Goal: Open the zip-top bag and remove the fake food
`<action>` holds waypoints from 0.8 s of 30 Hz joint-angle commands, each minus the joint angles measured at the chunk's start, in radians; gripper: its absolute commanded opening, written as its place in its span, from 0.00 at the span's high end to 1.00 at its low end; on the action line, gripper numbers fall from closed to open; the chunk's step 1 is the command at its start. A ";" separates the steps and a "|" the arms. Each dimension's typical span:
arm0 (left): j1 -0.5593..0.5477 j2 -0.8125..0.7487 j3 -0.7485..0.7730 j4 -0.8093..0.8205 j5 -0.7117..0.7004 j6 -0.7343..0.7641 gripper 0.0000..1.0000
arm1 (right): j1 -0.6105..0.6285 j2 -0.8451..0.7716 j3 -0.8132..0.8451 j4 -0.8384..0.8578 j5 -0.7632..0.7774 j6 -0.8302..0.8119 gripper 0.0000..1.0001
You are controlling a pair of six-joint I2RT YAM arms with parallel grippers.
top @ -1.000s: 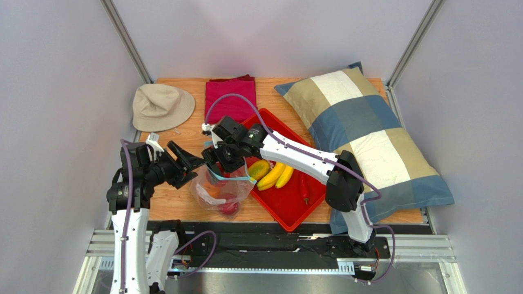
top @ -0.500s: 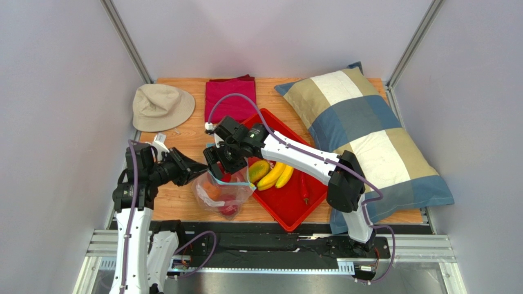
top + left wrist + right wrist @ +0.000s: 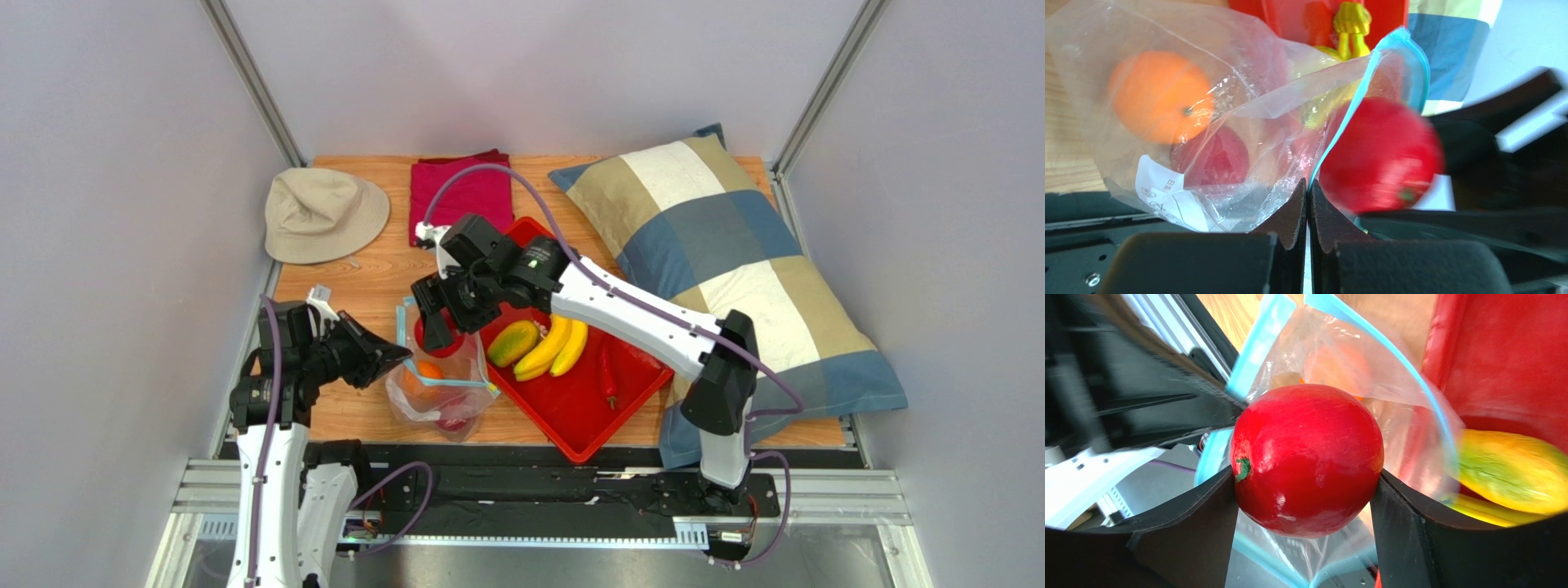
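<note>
The clear zip-top bag (image 3: 444,390) lies on the wooden table left of the red tray (image 3: 577,423), mouth open with its teal strip (image 3: 1404,58) spread. My left gripper (image 3: 395,358) is shut on the strip at the mouth's left side (image 3: 1309,188). My right gripper (image 3: 437,328) hovers over the mouth, shut on a red apple (image 3: 1308,459) that also shows in the left wrist view (image 3: 1379,156). An orange (image 3: 1161,104) and a second red piece (image 3: 1211,156) remain inside the bag. A mango (image 3: 514,343), bananas (image 3: 552,349) and a red chilli (image 3: 608,375) lie in the tray.
A beige hat (image 3: 321,211) and a folded maroon cloth (image 3: 460,196) lie at the back left. A large checked pillow (image 3: 736,276) fills the right side, touching the tray. The bag's white label (image 3: 1165,197) faces the table's near edge.
My left gripper closed on the bag's zip strip and moved down a little. The right gripper now holds the apple above the bag's mouth, and its elbow swung right.
</note>
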 commanded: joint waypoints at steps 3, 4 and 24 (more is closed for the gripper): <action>0.001 0.000 0.036 -0.049 -0.027 0.039 1.00 | -0.075 -0.214 0.010 0.017 0.126 -0.070 1.00; 0.001 0.005 0.044 -0.048 -0.024 0.039 1.00 | -0.114 -0.233 -0.005 0.017 0.140 -0.069 1.00; 0.001 0.016 0.082 0.027 0.033 -0.011 1.00 | -0.370 -0.246 -0.389 0.021 0.226 -0.194 0.07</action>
